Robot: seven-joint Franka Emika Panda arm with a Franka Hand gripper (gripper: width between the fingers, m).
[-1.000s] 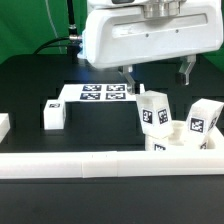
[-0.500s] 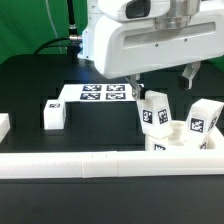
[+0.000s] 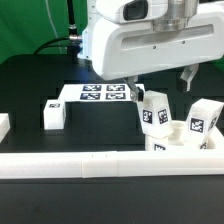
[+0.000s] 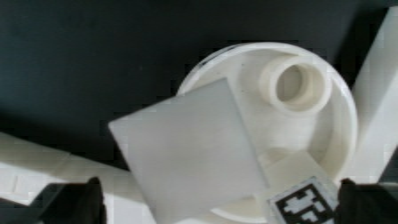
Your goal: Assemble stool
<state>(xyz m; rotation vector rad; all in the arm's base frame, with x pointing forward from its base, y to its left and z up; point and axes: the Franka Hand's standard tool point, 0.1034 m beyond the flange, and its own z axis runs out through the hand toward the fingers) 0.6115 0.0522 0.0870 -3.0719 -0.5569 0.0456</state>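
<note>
Since 1 s ago the arm (image 3: pixel 130 40) swung slightly; fingers (image 3: pixel 187 77) spread above upright leg (image 3: pixel 153 108) at seat (image 3: pixel 186 137) (near the surface (image 3: pixel 30 90) front edge). Leg-fitting step, probably; next needs lowering, then pinching the leg.

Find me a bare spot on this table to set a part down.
Bare black table lies between the loose leg, the marker board and the front rail. The exterior view's right is crowded: the seat and upright legs.
</note>
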